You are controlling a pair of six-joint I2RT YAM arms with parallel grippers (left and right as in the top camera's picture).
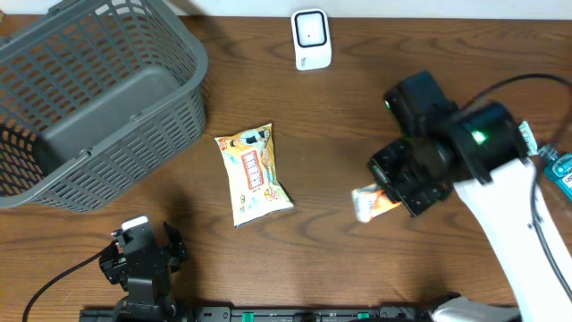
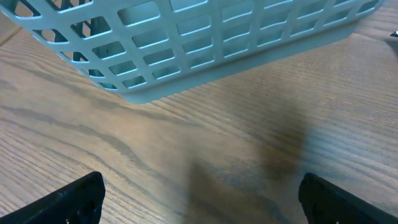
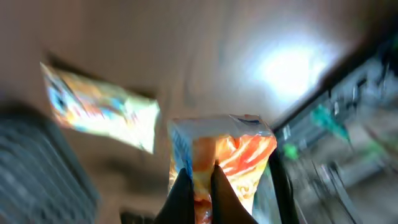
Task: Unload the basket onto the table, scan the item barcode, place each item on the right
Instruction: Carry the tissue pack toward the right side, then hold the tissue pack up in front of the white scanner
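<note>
**At the right of the overhead frame, an orange packet pinched in the right gripper**

At right of centre in the overhead view, the right gripper (image 1: 390, 197) is clamped on a small orange-and-white packet (image 1: 368, 203), which sticks out to the left of the fingers above the wooden table (image 1: 357, 116). In the right wrist view, which is blurred, the two dark fingers (image 3: 181, 194) meet tightly on the packet's lower edge at bottom centre of the frame, and the packet (image 3: 222, 154) rises above them.

The white scanner (image 1: 312, 39) stands at the top centre of the overhead frame, well apart from the held packet. A larger yellow snack bag (image 1: 253, 174) lies flat on the table in the middle of the frame, between the grey basket (image 1: 183, 54) at upper left and the right gripper.

At the lower left, the left gripper (image 1: 143, 255) has its jaws spread wide and holds nothing. In its wrist view the fingertips (image 2: 68, 200) sit in the two bottom corners over bare wood, with the basket wall (image 2: 205, 43) across the top.
</note>
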